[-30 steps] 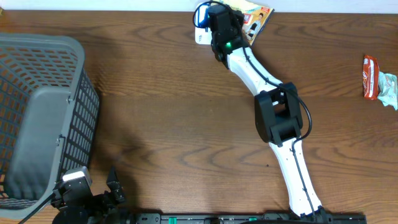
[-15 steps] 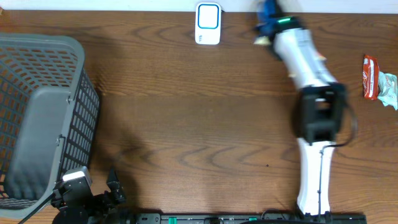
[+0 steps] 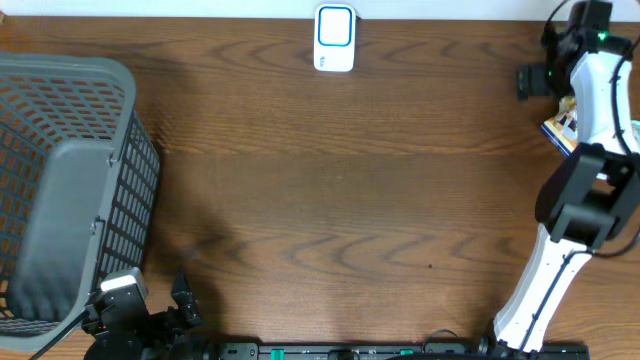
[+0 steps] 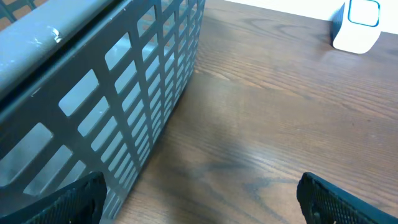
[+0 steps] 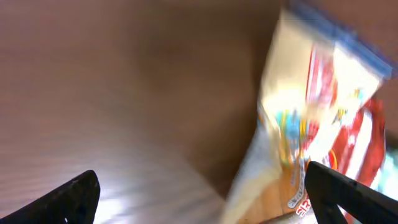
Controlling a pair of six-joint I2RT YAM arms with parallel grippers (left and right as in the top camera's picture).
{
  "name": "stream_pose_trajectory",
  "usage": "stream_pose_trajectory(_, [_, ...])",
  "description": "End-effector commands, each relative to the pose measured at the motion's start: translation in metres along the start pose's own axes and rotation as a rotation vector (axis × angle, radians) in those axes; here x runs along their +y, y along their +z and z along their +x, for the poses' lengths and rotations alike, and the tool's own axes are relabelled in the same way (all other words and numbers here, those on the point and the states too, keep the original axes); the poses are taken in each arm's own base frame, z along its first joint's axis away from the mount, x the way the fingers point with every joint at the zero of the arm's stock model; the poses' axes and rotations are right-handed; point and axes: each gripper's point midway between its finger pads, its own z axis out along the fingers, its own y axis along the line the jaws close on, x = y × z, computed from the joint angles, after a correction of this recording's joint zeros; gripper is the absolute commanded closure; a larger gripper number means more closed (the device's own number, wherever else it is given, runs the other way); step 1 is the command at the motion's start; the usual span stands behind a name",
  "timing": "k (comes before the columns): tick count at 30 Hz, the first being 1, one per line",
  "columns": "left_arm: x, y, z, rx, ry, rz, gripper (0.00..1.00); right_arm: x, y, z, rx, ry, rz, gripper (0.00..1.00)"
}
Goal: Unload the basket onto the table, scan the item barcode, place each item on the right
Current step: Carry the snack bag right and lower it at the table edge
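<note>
Right gripper (image 5: 208, 190) stood wide, one fingertip at each lower corner of the wrist view, nothing clamped between them. The snack packet (image 5: 311, 118) lay just beyond and toward the right finger; it appeared to be free of both pads, though the wrist picture was smeared and contact could not be ruled out. From overhead the packet was at the far right edge of the table (image 3: 320, 200), mostly hidden under the white right arm with only a printed corner showing, well apart from the scanner (image 3: 334, 38) at the middle of the back edge. Judgement: the packet sat in a set-down spot away from the scanner, which would keep the scanner window free for another item. Left gripper (image 4: 205, 199) was likewise wide and holding nothing, parked at the near left corner beside the basket (image 3: 130, 200), out of the working area. Orientation of the packet: in the wrist view its long axis ran roughly top to bottom of the frame, leaning a little, with the blue sealed edge at the far end and the printed yellow-and-red face turned up. No barcode could be made out; which face carried it could not be told.
</note>
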Motion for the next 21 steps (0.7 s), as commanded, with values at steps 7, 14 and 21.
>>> stream_pose_trajectory(7, [0.001,-0.002,-0.002,-0.011,-0.013,-0.003,0.02,0.142,-0.223,-0.069,-0.453,-0.13,-0.351,0.01])
stream_pose_trajectory(14, [0.001,-0.002,-0.002,-0.011,-0.013,-0.003,0.02,0.213,-0.311,-0.052,-0.573,-0.268,-0.459,0.01])
stream_pose_trajectory(21, [0.001,-0.002,-0.002,-0.011,-0.013,-0.003,0.02,0.218,-0.384,-0.036,-0.699,-0.269,-0.503,0.01])
